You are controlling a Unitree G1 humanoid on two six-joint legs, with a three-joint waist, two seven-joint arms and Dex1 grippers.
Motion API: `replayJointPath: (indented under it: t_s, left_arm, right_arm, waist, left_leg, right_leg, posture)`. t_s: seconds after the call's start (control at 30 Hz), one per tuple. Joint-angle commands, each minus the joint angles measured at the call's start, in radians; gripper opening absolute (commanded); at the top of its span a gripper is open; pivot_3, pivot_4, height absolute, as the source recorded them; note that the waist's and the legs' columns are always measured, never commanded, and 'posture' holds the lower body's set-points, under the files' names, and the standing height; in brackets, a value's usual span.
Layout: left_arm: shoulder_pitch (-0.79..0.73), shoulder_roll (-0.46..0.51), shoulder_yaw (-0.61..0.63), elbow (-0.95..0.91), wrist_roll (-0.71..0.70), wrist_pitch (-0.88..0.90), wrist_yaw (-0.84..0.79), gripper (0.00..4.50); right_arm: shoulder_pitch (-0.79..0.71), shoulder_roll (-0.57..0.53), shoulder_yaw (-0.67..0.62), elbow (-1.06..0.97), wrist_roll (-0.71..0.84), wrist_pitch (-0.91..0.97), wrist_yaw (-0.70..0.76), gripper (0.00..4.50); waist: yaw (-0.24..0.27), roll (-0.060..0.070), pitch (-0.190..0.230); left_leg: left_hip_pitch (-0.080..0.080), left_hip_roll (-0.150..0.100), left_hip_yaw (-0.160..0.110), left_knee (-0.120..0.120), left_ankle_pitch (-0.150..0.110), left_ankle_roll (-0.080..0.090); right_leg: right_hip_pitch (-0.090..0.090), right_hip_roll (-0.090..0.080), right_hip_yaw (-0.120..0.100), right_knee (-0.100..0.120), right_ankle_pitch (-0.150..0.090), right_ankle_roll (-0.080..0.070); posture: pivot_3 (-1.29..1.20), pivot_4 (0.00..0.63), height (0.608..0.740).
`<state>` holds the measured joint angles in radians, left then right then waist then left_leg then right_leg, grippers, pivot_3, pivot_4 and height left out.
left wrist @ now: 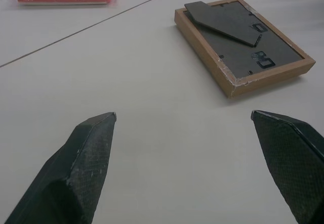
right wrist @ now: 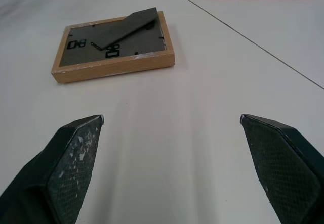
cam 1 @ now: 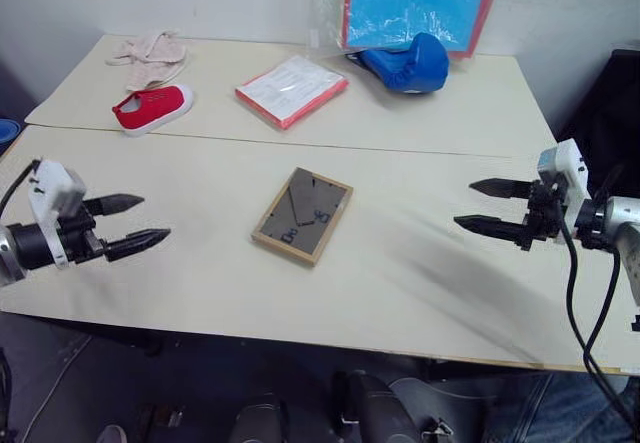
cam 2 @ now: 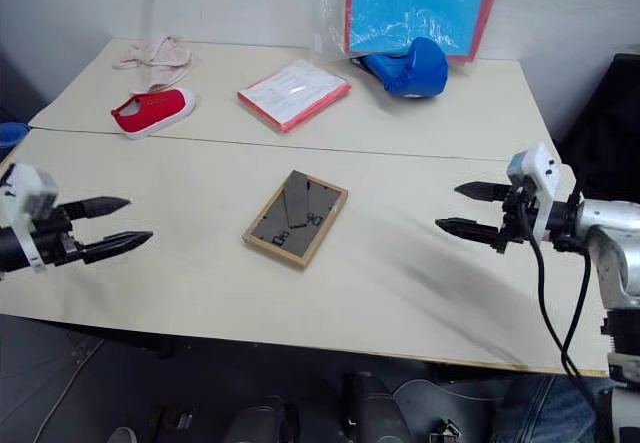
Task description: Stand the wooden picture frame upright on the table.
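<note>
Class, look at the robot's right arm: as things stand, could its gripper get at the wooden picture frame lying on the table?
Probably yes. The wooden picture frame lies flat, back up, on the table, with bare tabletop between it and the open right gripper. Nothing stands in the way.

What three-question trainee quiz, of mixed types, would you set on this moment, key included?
1. True or false: the wooden picture frame stands upright on the table.
2. Which side of the frame faces up? A) the glass front B) the dark back panel with its stand flap C) it is on edge
3. Fill in: the fingers of the left gripper and the right gripper are both ____.

Key:
1. False: it lies flat on the table, between the two grippers and touched by neither.
2. B: the stand flap shows on top, lifted a little off the panel.
3. Open, with nothing between them.
</note>
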<state>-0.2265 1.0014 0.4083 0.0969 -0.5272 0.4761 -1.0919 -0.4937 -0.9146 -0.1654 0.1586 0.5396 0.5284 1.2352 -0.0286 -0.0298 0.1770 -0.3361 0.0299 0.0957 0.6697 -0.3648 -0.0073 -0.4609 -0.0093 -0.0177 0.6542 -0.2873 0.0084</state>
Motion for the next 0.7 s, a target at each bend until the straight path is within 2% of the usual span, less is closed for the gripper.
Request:
replayJointPath:
  t_s: [0.03,0.27,0.43,0.57,0.7]
  left_arm:
    - [-0.019,-0.012,-0.010,-0.003,0.007,-0.028,0.001,4.50]
    - [-0.058,-0.047,-0.071,-0.018,0.038,-0.043,0.032,4.50]
    - [-0.200,-0.070,-0.177,0.108,0.114,-0.116,0.013,4.50]
    - [-0.349,-0.113,-0.326,0.285,0.243,-0.234,-0.028,3.68]
    - [-0.494,-0.196,-0.453,0.478,0.374,-0.370,-0.036,2.47]
  right_arm:
    - [-0.022,0.017,-0.022,-0.017,0.022,0.018,-0.017,4.47]
    - [0.027,0.052,-0.010,-0.104,0.011,0.025,-0.056,4.47]
    - [0.007,0.076,0.050,-0.130,-0.037,0.001,-0.088,4.47]
    - [-0.037,0.116,0.152,-0.095,-0.134,-0.068,-0.101,3.65]
    - [-0.119,0.198,0.257,0.005,-0.237,-0.152,-0.119,2.36]
  waist:
    - [-0.001,0.000,0.000]
    - [-0.001,0.000,0.000]
    - [0.001,0.000,0.000]
    - [-0.003,0.000,0.000]
    - [-0.003,0.000,0.000]
  left_leg:
    - [0.000,0.000,0.000,0.000,0.000,-0.001]
    - [0.000,0.000,0.000,-0.001,0.001,-0.002]
    - [0.000,-0.001,0.000,-0.001,0.002,-0.001]
    - [0.000,-0.001,0.002,0.000,0.003,-0.003]
    - [-0.001,-0.001,0.003,0.002,0.003,-0.004]
  right_leg:
    - [0.000,0.000,0.000,0.000,0.000,0.000]
    - [-0.001,0.000,0.000,0.000,0.000,0.000]
    - [0.000,0.000,0.000,0.001,0.000,0.000]
    - [-0.002,0.000,0.001,0.002,0.000,0.001]
    - [-0.002,0.000,0.001,0.003,0.000,0.001]
  posture:
    - [0.00,0.150,0.740]
    - [0.00,0.150,0.740]
    - [0.00,0.150,0.740]
    - [0.00,0.150,0.740]
    - [0.00,0.150,0.740]
